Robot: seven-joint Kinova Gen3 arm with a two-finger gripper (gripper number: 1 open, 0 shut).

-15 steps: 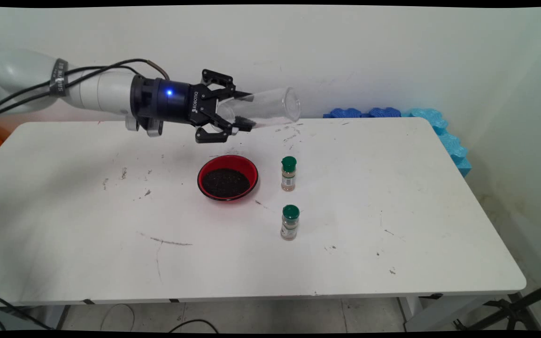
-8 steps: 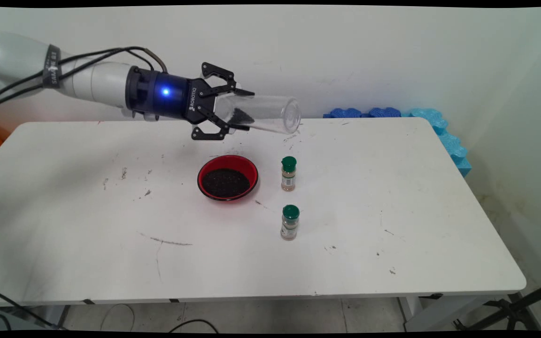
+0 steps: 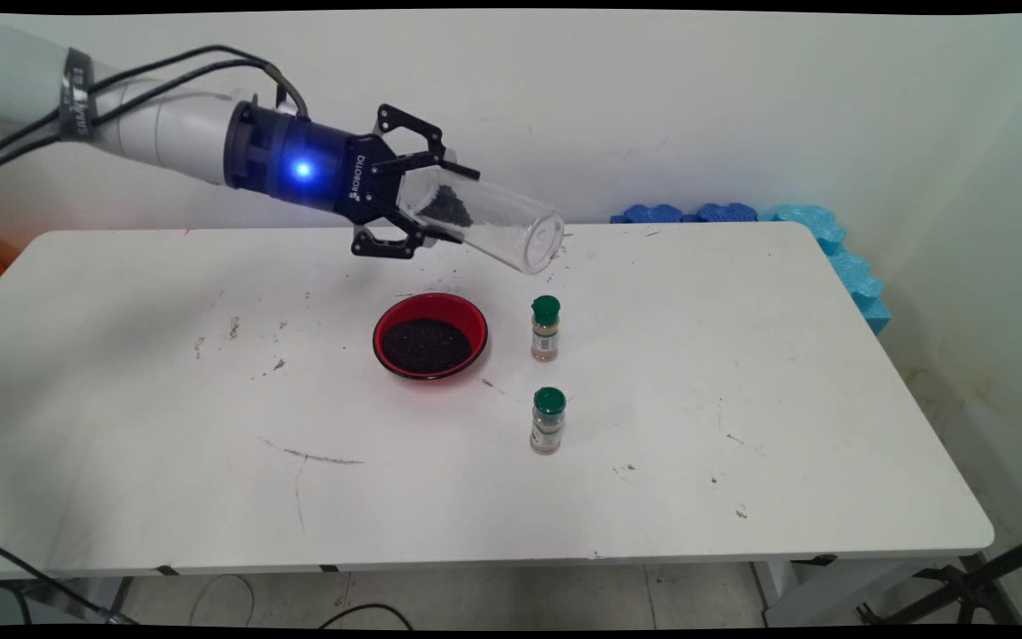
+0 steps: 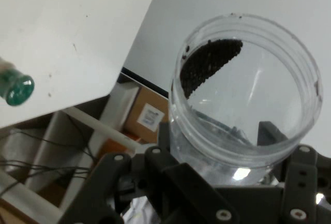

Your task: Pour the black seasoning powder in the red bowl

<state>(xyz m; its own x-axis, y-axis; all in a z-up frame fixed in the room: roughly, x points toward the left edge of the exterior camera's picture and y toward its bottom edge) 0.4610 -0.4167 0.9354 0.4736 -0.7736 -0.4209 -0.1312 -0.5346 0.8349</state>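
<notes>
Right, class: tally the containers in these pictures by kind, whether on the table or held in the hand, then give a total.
Clear jar, held tilted in the hand: 1
Red bowl of dark grains: 1
Green-capped spice bottles, upright: 2
Total: 4

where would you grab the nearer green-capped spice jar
Grip the nearer spice jar around its straight body just below the green cap, coming from above. It stands upright and apart from the red bowl and the other spice jar.
</notes>
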